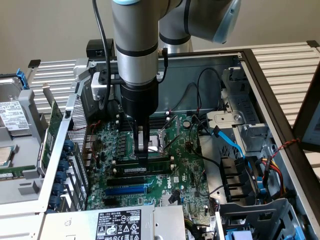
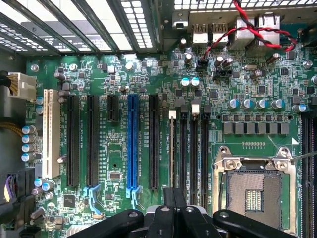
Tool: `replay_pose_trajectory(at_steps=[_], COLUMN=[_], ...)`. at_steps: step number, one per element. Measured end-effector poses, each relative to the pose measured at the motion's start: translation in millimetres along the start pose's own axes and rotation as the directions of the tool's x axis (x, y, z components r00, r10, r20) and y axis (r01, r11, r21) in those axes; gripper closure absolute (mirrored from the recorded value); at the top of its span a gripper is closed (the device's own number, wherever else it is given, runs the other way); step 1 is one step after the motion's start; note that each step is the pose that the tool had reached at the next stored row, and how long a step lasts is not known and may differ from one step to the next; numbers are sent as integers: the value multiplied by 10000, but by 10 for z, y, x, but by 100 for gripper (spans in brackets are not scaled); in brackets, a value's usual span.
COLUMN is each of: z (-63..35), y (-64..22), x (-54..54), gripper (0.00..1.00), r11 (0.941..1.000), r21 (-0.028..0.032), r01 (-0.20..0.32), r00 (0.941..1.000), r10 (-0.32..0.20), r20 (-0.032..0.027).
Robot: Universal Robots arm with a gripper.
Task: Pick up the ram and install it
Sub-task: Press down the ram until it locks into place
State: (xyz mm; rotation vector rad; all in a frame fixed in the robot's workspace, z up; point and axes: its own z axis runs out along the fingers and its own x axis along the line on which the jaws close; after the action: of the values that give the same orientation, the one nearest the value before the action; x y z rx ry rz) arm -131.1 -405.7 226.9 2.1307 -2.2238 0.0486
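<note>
**Ram at the slot, end effector pressing on it**

The end effector point(image 1: 142, 156) stands straight down over the motherboard point(image 1: 185, 180), its dark fingers drawn narrow, closed or nearly so, with their tips on the top edge of the ram point(image 1: 145, 169). The ram lies lengthwise in the black memory slots point(image 1: 142, 172) just beside the CPU socket point(image 1: 152, 140): a long thin green stick with a pale label along its face. It seems seated or close to it, though whether the end latches have snapped home is hard to tell. So the pick-up looks done and the install is in its last stretch.

In the wrist view the glossy green board is crowded with silver-topped capacitors, matte black ribbed slots, a blue expansion slot point(image 2: 132, 141) and the square metal-framed socket. The ram point(image 2: 171, 148) shows edge-on as a thin strip.
</note>
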Motion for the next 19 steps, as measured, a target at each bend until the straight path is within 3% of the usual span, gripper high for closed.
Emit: replay_pose_trajectory(at_steps=[9,16,19], z=[-9,-302,-314], y=[-17,-10,-10], x=[-1,19,20], gripper=[89,89,89], r11=[10000,10000,10000], r21=[36,28,29], r01=[-2,-3,-3], r00=[10000,10000,10000], r10=[2,3,3], r20=[8,0,2])
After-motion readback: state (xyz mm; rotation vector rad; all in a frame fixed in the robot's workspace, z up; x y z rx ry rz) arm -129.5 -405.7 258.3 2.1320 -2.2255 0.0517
